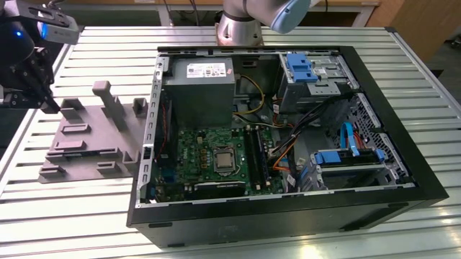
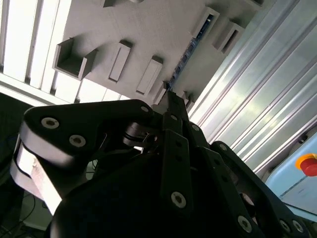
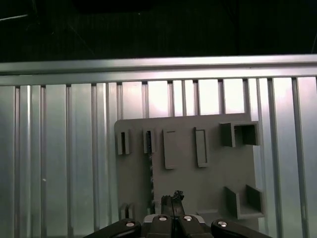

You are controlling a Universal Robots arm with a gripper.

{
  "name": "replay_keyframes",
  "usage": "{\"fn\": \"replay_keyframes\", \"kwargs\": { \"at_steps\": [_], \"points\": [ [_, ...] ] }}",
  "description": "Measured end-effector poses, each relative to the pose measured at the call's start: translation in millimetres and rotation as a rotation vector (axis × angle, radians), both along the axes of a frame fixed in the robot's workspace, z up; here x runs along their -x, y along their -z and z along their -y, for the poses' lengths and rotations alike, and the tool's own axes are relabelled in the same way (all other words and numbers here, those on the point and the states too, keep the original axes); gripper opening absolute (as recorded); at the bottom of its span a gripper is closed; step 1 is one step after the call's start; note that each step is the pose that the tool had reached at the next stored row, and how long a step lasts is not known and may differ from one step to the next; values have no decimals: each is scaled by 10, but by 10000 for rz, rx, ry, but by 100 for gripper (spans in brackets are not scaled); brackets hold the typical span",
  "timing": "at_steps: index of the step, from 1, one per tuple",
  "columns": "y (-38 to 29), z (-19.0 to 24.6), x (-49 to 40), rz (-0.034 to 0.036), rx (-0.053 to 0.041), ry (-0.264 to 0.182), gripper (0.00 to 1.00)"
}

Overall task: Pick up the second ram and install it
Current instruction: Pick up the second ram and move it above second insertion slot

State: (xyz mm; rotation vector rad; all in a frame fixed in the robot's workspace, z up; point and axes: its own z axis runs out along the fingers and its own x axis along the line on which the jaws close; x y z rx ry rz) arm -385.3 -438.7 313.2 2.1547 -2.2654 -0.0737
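Fingers [image 3: 171, 199] clenched, empty — over grey tray [image 3: 208, 183] edge; second ram [image 3: 150, 171] on edge in slot just beside.

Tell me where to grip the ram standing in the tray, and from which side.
Pinch the ram across its two flat faces near mid-length, coming straight down from above. It stands on its long edge in the tray, its ends seated in slotted holders, so likely only the top edge and upper faces are free.

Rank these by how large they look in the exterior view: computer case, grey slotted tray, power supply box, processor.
1. computer case
2. grey slotted tray
3. power supply box
4. processor
The tray looks only somewhat larger than the box.
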Motion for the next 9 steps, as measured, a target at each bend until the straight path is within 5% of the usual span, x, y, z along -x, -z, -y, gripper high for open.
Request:
{"fn": "replay_keyframes", "kwargs": {
  "at_steps": [9],
  "points": [
    [56,16,0,-2,2,0,11]
  ]
}}
